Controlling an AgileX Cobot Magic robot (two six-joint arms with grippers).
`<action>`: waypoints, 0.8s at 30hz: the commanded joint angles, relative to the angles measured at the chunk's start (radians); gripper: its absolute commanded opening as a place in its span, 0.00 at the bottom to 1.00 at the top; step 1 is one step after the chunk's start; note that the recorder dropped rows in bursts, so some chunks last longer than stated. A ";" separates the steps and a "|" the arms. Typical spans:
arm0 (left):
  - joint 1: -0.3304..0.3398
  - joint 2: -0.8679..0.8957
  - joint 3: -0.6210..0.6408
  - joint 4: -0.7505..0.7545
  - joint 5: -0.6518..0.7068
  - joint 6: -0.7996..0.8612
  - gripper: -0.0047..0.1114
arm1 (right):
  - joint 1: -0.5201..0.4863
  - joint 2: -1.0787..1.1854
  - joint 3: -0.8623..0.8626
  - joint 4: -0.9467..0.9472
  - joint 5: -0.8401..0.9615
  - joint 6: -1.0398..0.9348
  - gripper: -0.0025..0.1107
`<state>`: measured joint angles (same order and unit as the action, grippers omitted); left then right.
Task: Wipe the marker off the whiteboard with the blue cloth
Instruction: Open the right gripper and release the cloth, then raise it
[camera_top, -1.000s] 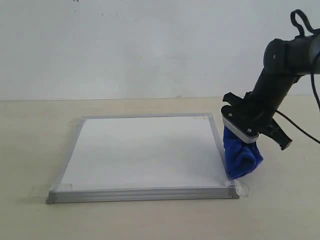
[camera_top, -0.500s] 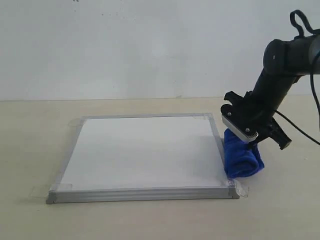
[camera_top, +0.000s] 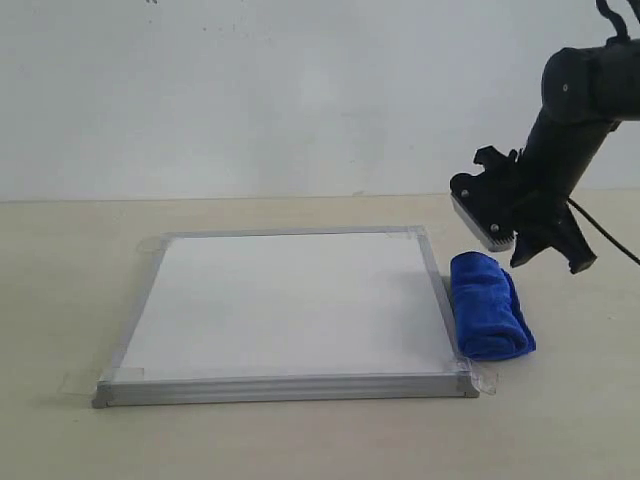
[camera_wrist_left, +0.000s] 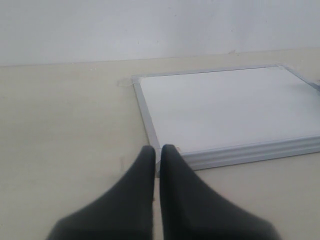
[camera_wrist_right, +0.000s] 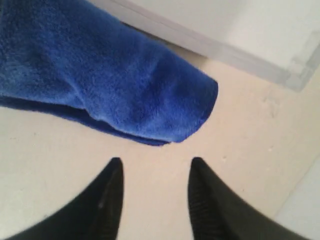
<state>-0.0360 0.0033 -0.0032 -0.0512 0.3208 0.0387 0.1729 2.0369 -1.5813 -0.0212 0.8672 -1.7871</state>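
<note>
Gap between the two dark fingers of right pincer (camera_wrist_right: 156, 162): fairly wide, nothing held in it, only bare tan table (camera_wrist_right: 240, 130) behind. Hangs clear of blue cloth (camera_wrist_right: 100, 75), no contact. From the exterior camera, sits in the air at about 1 o'clock of that cloth, fingertips aimed downward, black arm (camera_top: 585, 95) rising away toward 1 o'clock.

Left pincer (camera_wrist_left: 159, 149): fingers pressed together, just a thin slit between them, gripping nothing. Points at a near corner of whiteboard (camera_wrist_left: 230, 105), just past its tips.

Blue cloth: rolled into a short plush bundle, lying on the table at 3 o'clock of the whiteboard, just beside the silver frame on that side. Runs along most of that edge, down to just short of the corner at 5 o'clock. Touching the frame or a sliver apart: cannot tell.

Whiteboard: flat on the table, middle of the exterior picture, face plain white in all three views. Thin grey metal frame all round, clear tape tabs (camera_top: 485, 378) at the corners, plainest at 5 and 7 o'clock. Pale wall (camera_top: 250, 90) behind, at 12 o'clock.
</note>
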 joint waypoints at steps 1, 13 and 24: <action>-0.007 -0.003 0.003 -0.012 -0.004 0.005 0.07 | -0.014 -0.022 -0.005 -0.107 0.018 0.215 0.11; -0.007 -0.003 0.003 -0.012 -0.004 0.005 0.07 | -0.102 -0.020 -0.005 0.093 -0.120 0.840 0.02; -0.007 -0.003 0.003 -0.012 -0.004 0.005 0.07 | -0.102 0.028 -0.005 0.196 -0.026 0.944 0.02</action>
<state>-0.0360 0.0033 -0.0032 -0.0512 0.3208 0.0387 0.0770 2.0433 -1.5813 0.1694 0.8224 -0.8723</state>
